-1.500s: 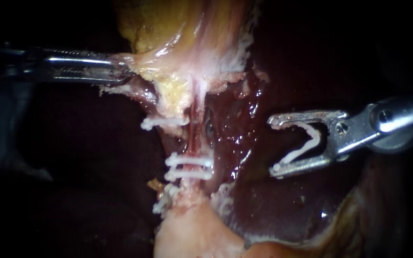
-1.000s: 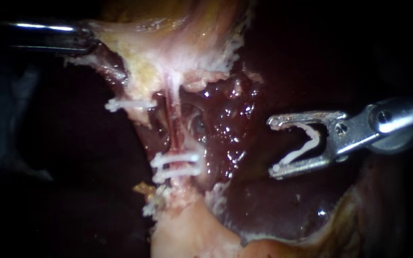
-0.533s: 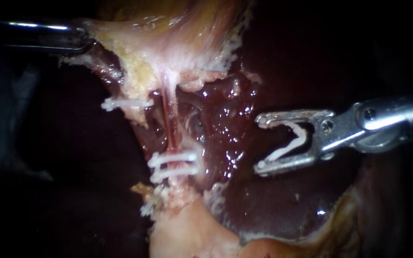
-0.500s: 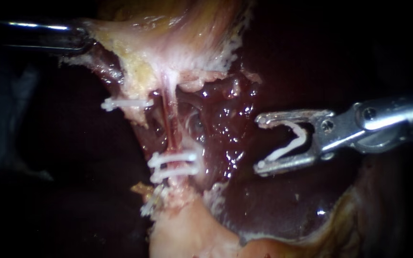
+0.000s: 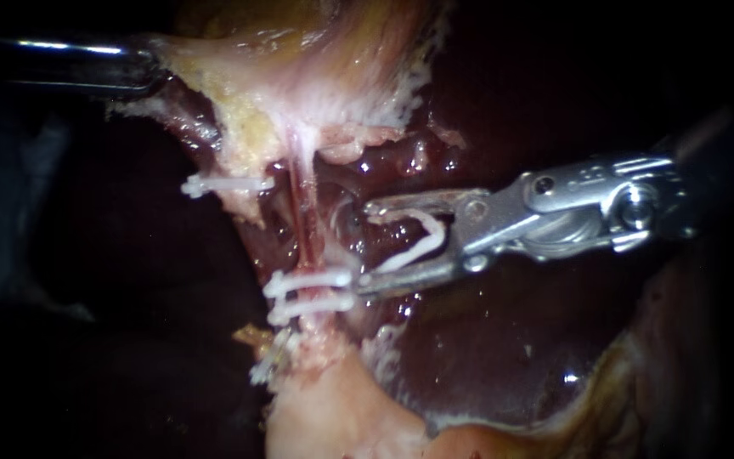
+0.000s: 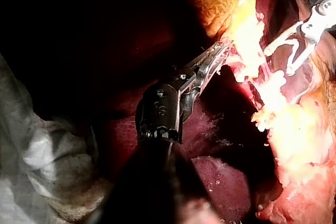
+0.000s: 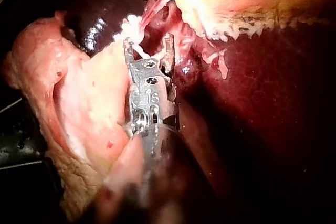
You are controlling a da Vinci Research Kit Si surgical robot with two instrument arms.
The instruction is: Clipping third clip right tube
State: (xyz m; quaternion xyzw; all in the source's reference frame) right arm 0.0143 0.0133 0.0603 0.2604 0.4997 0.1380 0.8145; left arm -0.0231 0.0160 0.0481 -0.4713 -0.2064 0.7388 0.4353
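Nearest, our right instrument [image 5: 364, 244] has slid in across the liver [image 5: 486, 357]. Its hand stands wide, holding an open clip [image 5: 422, 242] from both sides, tips just beside the right tube [image 5: 303, 221], not yet around it. The lower tip crowds the two set clips [image 5: 312, 279]; bare tube lies free above them. Farthest, our left instrument [image 5: 142, 72] pinches pale tissue [image 5: 206, 76], tensing the tube.

The endoscope's light pools mid-view: the pale tissue [image 5: 316, 93], the right instrument [image 5: 365, 243] and its white clip [image 5: 414, 246] gleam, the wet liver [image 5: 486, 340] glints, the edges sink into black. In the left wrist view the pale tissue glares white amid deep shadow.
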